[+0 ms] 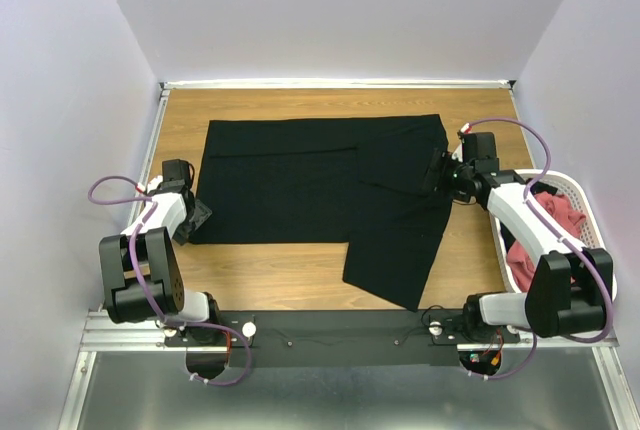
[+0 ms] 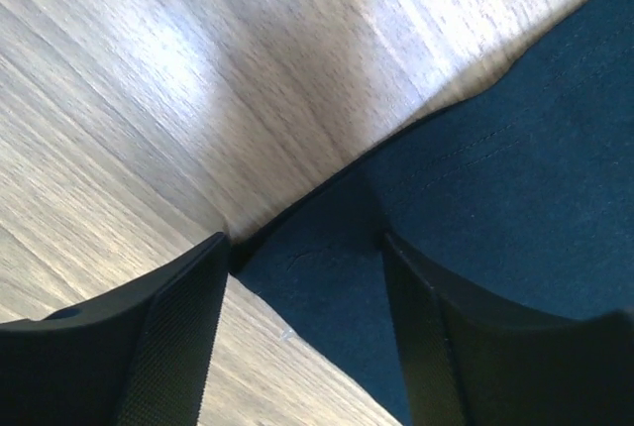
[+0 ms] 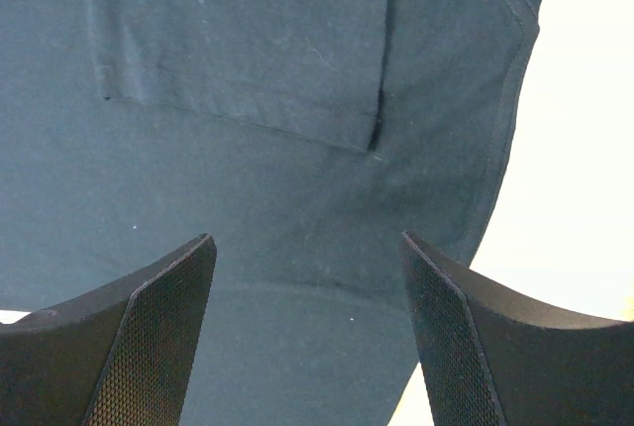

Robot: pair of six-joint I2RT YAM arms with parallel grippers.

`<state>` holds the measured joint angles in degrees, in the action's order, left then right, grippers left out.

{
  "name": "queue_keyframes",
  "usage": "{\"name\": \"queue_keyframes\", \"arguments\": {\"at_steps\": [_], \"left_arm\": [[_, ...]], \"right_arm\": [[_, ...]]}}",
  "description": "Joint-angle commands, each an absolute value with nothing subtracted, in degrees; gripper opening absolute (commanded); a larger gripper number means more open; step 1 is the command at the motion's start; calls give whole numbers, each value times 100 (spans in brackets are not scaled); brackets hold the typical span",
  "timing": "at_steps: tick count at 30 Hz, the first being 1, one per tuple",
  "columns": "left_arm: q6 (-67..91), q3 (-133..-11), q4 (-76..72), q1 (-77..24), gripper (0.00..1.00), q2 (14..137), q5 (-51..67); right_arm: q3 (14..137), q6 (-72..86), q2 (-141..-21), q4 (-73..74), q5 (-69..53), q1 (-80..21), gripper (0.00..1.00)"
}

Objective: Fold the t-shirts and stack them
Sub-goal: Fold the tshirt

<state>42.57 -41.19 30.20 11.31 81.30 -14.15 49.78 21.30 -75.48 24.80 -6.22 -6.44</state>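
Nearest me, a long flap of the black t-shirt point(image 1: 390, 260) juts toward the near edge of the desk point(image 1: 280, 275), askew from the rest of the cloth, which lies spread flat across the middle of the wood. That flap is my first worry. If either arm drags the shirt, the loose part may trail and bunch, and the fold would come out crooked.

A little further in, the left tool point(image 1: 197, 218) sits low at the shirt's near-left corner, jaws apart and holding nothing. In its wrist view the corner lies between the fingers point(image 2: 178, 337), one over bare wood and the other over cloth. Closing from here could catch only a sliver of hem, which might slip out on the lift.

To the right, the white basket point(image 1: 508, 268) holds the salmon-red shirts point(image 1: 565, 212), and the right arm passes right by its rim. A wide swing of that arm could nudge the basket or snag its cable there.

Further on, the right tool point(image 1: 440, 172) is also open and empty, poised at the shirt's right edge. It does not touch the cloth. A doubled layer lies just ahead of it, so a pinch might take one layer and leave the other.

Farthest off, the far hem lies straight. Uneven pulls by the two arms would skew it.
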Motion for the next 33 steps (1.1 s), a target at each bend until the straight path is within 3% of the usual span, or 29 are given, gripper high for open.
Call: {"name": "queue_keyframes", "arguments": {"at_steps": [1, 8, 14, 16, 18, 19, 33], "left_arm": [[4482, -3885, 2804, 1178, 66, 8446, -1336], [4535, -3911, 2874, 1169, 57, 8420, -1371], [4544, -3990, 2962, 1178, 43, 8482, -1441], [4509, -3990, 2979, 1178, 22, 8464, -1433], [4474, -3990, 3006, 1178, 19, 8429, -1441], [4456, -3990, 3015, 1169, 3, 8411, -1441], [3859, -4184, 3050, 1178, 0, 7717, -1143]], "right_arm": [[4896, 2057, -7357, 2268, -809, -668, 82], [4896, 2065, -7321, 2233, -870, -659, 82], [4887, 2074, -7295, 2215, -923, -668, 82], [4887, 2083, -7304, 2197, -923, -668, 82], [4843, 2100, -7321, 2189, -897, -668, 82], [4825, 2109, -7330, 2197, -888, -668, 82], [4570, 2267, -7435, 3163, -475, -721, 81]]}}
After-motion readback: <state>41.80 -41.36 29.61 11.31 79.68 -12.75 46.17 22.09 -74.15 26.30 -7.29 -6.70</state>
